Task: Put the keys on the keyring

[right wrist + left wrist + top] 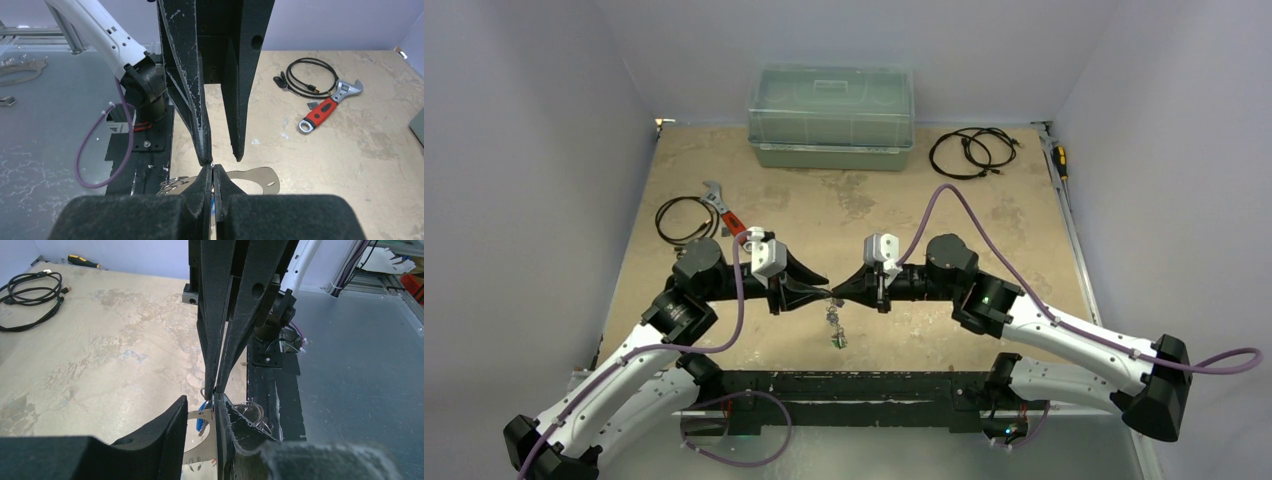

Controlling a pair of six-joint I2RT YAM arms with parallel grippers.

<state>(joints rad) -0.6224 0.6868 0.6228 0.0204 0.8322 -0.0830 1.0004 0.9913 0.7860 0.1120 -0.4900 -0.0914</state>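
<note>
**Top view.** You see both arms folded inward with their forearms nearly level. The left gripper and the right gripper meet tip to tip over the middle of the table. The keys dangle in a short bunch below that meeting point, on the side nearer the bases. You cannot read the finger spacing from here.

**Left wrist view.** This view supplies what the top view hides. The right gripper comes in from above with its two fingers pressed together to a single point. Your own left fingers stand apart, with a blue tag and pale metal in the gap. Thin wire loops show on the base side.

**Right wrist view.** This view confirms the left gripper is spread, with bare table showing between its fingers and one tip touching the right gripper's closed tip. A pale silvery outline shows on the far side of the tips, and its near edge runs into the right gripper's pinch. You cannot tell whether it rests on the table or hangs clear. A red-handled wrench and a cable coil lie well beyond it.
</note>
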